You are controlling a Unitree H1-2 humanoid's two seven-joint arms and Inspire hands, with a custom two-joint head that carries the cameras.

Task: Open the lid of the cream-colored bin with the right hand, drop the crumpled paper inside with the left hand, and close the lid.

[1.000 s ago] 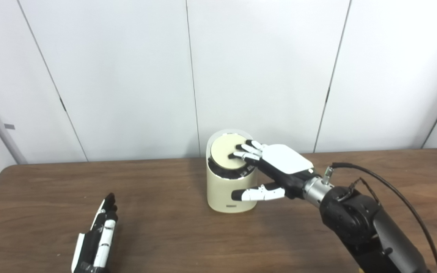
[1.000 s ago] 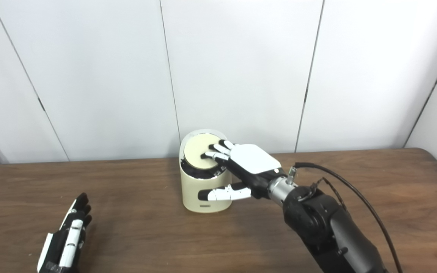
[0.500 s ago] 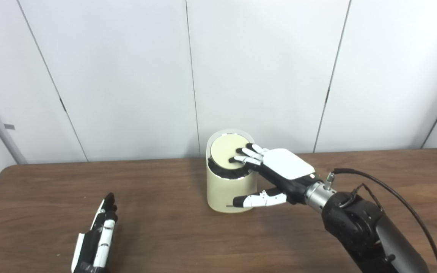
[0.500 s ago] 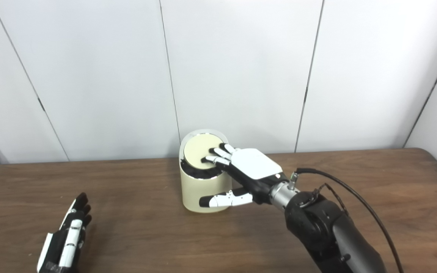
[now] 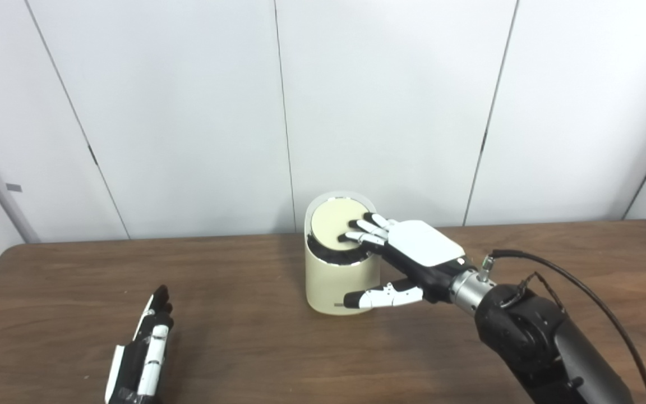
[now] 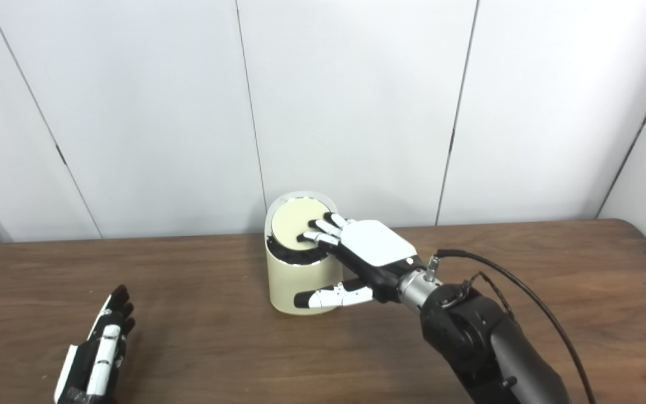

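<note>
The left hand lies at the near left of the counter, fingers straight and apart, holding nothing; it seems parked clear so the other arm can work. No crumpled paper shows anywhere, so it is probably inside the bin already. The bin stands at the far middle, close to the wall. Its lid sits tilted, with a dark gap showing along its near edge. The right hand reaches in from the right, open and gripping nothing, fingertips flat on the lid's right side, thumb alongside the bin's front, likely pressing the lid shut.
</note>
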